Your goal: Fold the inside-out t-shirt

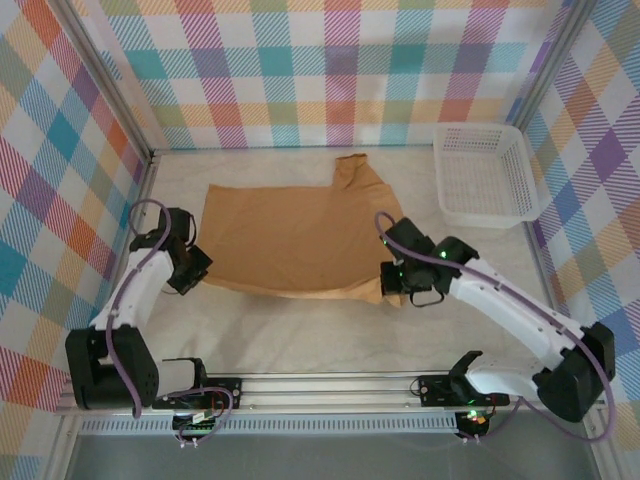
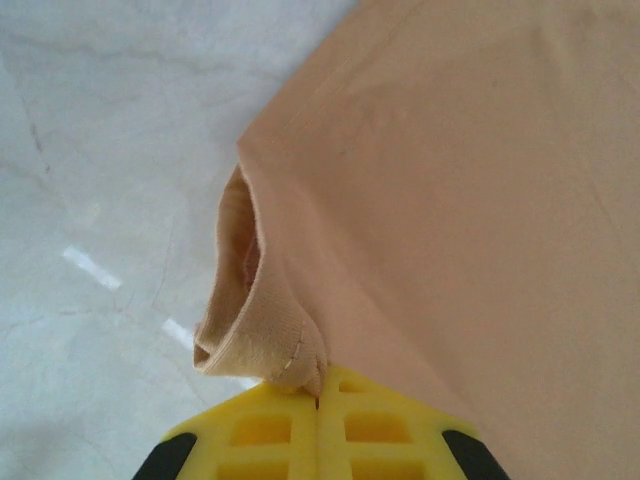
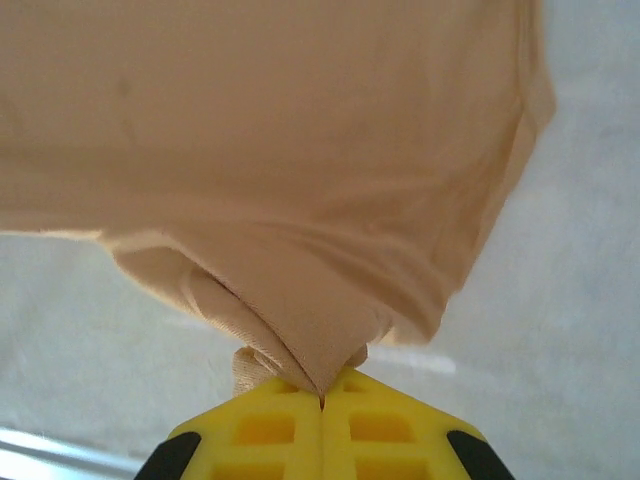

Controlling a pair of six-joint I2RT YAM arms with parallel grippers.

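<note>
Tan cloth, the inside-out t-shirt [image 1: 290,235], lies spread across the middle of the table [image 1: 300,340], with one sleeve poking out at its 1 o'clock. The left gripper [image 1: 197,270] is clamped on the shirt's 8 o'clock corner. Its wrist view shows the yellow jaws pressed together with a rolled bit of hem pinched at their tip [image 2: 318,400]. The right gripper [image 1: 393,292] is likewise closed on the 4 o'clock corner, and a bunched fold of fabric runs into its shut jaws [image 3: 321,400].

The step in hand looks like carrying the near hem over toward 12 o'clock. To do that well, both arms should rise together and travel at the same pace, so the hem between them stays taut and level without dragging the lower layer. The right-hand pinch gathers more cloth, so that corner may land creased. The white basket [image 1: 485,175] at the table's 2 o'clock sits near the right arm's path, so the arm should steer clear of it.
</note>
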